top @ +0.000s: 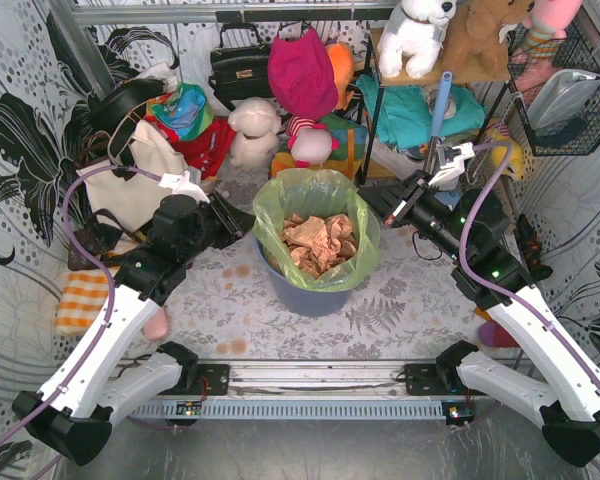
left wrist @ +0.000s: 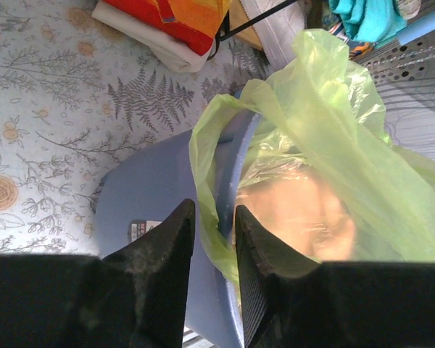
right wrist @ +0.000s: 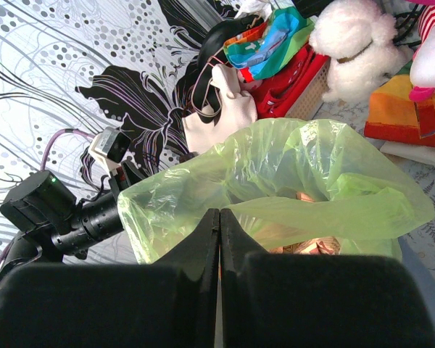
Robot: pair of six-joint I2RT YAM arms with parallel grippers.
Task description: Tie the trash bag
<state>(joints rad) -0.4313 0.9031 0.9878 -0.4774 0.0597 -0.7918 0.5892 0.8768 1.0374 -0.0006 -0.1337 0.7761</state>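
Black-and-white floral walls (top: 20,120); fern-print tablecloth (top: 390,315); shelf (top: 460,76) with plush toys (top: 420,30) behind.

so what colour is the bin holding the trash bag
Blue-grey; the bin shows best in left wrist view.

I am reaching both arms in toward the middle. My left arm (top: 115,315) is stretching forward and to the right, and the left gripper (left wrist: 214,210) is holding its two fingers a little apart. My right arm (top: 535,320) is stretching forward and to the left, and the right gripper (right wrist: 219,212) is pressing its fingers tight together.
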